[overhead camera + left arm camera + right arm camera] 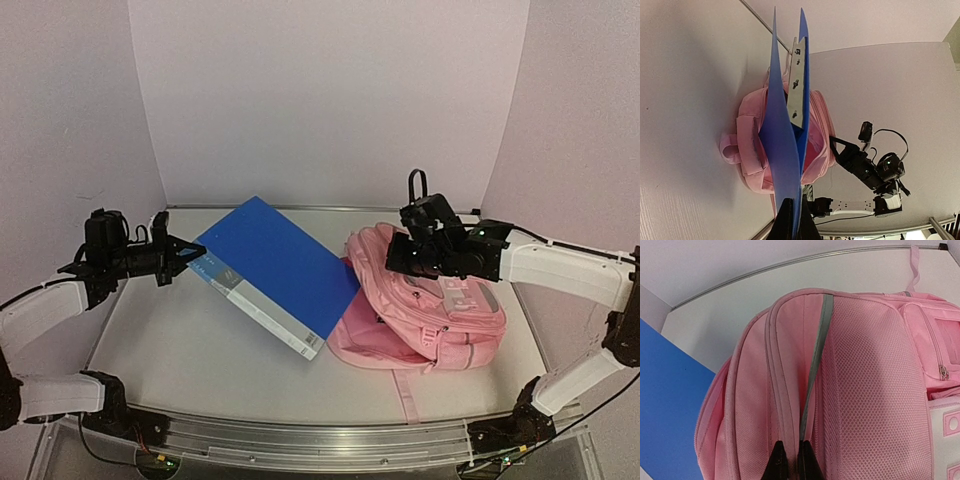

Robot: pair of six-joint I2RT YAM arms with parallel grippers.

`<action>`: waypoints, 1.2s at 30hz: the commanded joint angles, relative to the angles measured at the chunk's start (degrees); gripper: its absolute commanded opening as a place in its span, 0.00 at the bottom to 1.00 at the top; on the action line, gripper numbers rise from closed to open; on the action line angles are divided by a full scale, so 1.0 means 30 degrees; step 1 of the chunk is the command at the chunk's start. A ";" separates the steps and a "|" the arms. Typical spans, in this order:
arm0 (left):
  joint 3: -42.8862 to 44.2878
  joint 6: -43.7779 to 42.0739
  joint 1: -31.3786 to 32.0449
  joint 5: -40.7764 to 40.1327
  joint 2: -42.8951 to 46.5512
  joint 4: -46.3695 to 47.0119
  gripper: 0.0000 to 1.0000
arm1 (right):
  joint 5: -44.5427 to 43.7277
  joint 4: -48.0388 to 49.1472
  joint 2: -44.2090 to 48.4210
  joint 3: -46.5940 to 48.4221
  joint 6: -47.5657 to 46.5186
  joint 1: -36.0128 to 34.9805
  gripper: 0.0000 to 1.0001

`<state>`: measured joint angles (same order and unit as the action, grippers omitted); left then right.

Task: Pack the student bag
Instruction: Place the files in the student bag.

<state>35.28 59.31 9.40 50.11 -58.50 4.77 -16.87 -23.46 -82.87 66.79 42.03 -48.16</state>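
Folder point(275, 262) edge seemingly inside student bag point(440, 320)

Bottom centre: left gripper point(792, 222) closed on blue folder point(782, 145), edge-on, rising to top edge. Behind, centre left: student bag point(747, 150). Lower right: right gripper point(836, 144) at bag's rim.

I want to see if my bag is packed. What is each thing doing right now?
student bag: lying on the table, main pocket looks open, not packed yet.
blue folder: lifted and tilted, far edge at the bag's opening; cannot tell if it is inside.
left gripper: shut on the folder's corner.
right gripper: shut on the bag's top fabric.
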 commanded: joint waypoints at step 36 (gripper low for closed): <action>-0.0388 0.5723 0.1564 -0.1605 0.0623 0.8142 0.00 | 0.0213 0.8566 0.1959 -0.0878 0.1666 -0.0185 0.00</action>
<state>31.38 74.37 13.93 44.45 -57.82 21.72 -15.75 -13.60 -81.08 61.25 47.03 -48.14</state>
